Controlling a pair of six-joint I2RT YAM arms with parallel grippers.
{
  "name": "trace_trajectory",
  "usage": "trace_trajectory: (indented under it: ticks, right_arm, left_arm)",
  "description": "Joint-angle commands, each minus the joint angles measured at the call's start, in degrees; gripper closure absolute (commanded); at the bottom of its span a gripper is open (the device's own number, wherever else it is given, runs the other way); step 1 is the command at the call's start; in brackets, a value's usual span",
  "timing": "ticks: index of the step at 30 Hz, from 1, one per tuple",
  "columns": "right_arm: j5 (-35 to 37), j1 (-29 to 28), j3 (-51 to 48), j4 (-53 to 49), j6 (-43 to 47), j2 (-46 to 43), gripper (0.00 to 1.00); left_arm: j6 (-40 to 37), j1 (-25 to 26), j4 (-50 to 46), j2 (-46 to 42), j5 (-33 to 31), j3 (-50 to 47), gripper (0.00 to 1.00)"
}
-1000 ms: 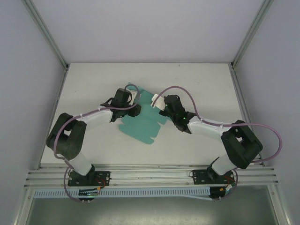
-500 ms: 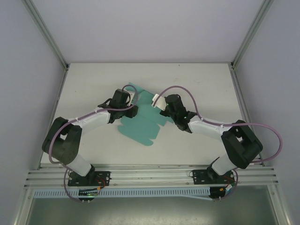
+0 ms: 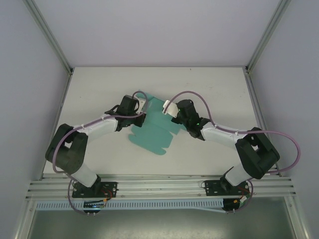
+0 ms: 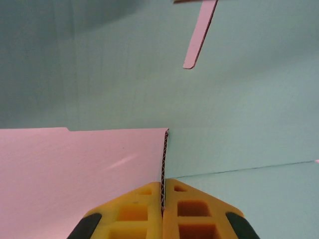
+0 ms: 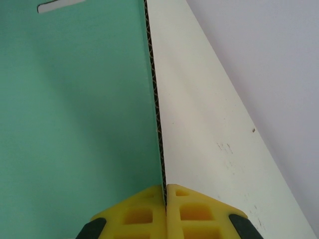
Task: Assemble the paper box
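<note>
White tabletop (image 3: pixel 214 89) carries the paper box (image 3: pixel 152 135), a teal-green die-cut corrugated card sheet, at its middle. The left gripper (image 4: pixel 162 188) is clamped on the sheet's left flap edge, and the right gripper (image 5: pixel 165 189) on its right edge. Opposed pulls could tear the card or slip these thin-edge grips.

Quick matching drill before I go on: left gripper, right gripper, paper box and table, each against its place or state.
1. left gripper
2. right gripper
3. paper box
4. table

A. white, beneath the rest
B. teal sheet, held at two sides
C. shut on the sheet's right side
D. shut on the sheet's left side

Pairs: 1-D, 2-C, 3-B, 4-A
</note>
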State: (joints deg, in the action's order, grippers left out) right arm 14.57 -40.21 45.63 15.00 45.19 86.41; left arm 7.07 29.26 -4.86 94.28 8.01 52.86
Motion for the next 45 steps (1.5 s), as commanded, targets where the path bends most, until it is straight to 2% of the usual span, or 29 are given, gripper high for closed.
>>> trace_trajectory:
  ticks: [1, 3, 6, 7, 10, 14, 16, 22, 25, 28, 36, 45]
  right_arm:
    - [-4.9, -1.9, 2.1, 1.0, 1.0, -0.5, 1.0]
    - [-5.1, -2.4, 2.5, 1.1, 0.9, 0.1, 1.0]
    - [-5.0, -3.0, 2.8, 1.6, 0.4, 1.4, 1.0]
    - [-4.6, -3.3, 2.7, 1.8, 0.3, 1.7, 1.0]
    - [-3.8, -4.0, 2.7, 1.9, 0.1, 2.4, 1.0]
    - [-2.8, -4.2, 2.6, 2.0, -0.6, 3.0, 1.0]
    - [-1.8, -4.5, 2.4, 2.8, -0.8, 3.1, 1.0]
    - [-2.2, -5.1, 1.3, 5.5, -3.1, 1.3, 1.0]
    - [-4.5, -6.3, -1.0, 7.8, -4.4, 0.6, 1.0]
    - [-4.1, -8.6, -5.2, 12.8, -2.4, 0.7, 1.0]
    - [-0.2, -13.4, -7.9, 15.9, 0.6, 1.3, 1.0]
    - [7.8, -13.0, -8.7, 17.0, 3.7, 3.1, 1.0]
  left_arm:
    - [-1.1, 0.2, 3.9, 3.1, 5.4, 2.2, 1.0]
    - [-1.2, 0.4, 4.1, 5.0, 6.8, 3.1, 0.91]
    - [-1.2, 0.9, 5.6, 6.4, 9.3, 3.6, 0.84]
    - [-1.0, 0.9, 6.4, 6.6, 10.4, 3.7, 0.77]
    - [-0.5, 0.9, 7.6, 7.1, 13.6, 3.7, 0.7]
    - [1.3, 0.9, 8.2, 7.1, 14.5, 4.0, 0.69]
    - [2.4, 1.0, 8.7, 7.5, 15.0, 4.2, 0.73]
    - [5.7, 1.9, 3.1, 12.6, 2.8, 7.3, 0.77]
    - [10.6, 1.9, 4.5, 14.4, 1.8, 7.3, 0.78]
    - [14.7, 2.0, 6.7, 15.5, 2.2, 7.3, 0.83]
    - [14.8, 2.2, 7.6, 15.6, 3.6, 6.4, 0.8]
    - [14.0, 2.2, 5.7, 8.2, 5.1, 1.7, 0.68]
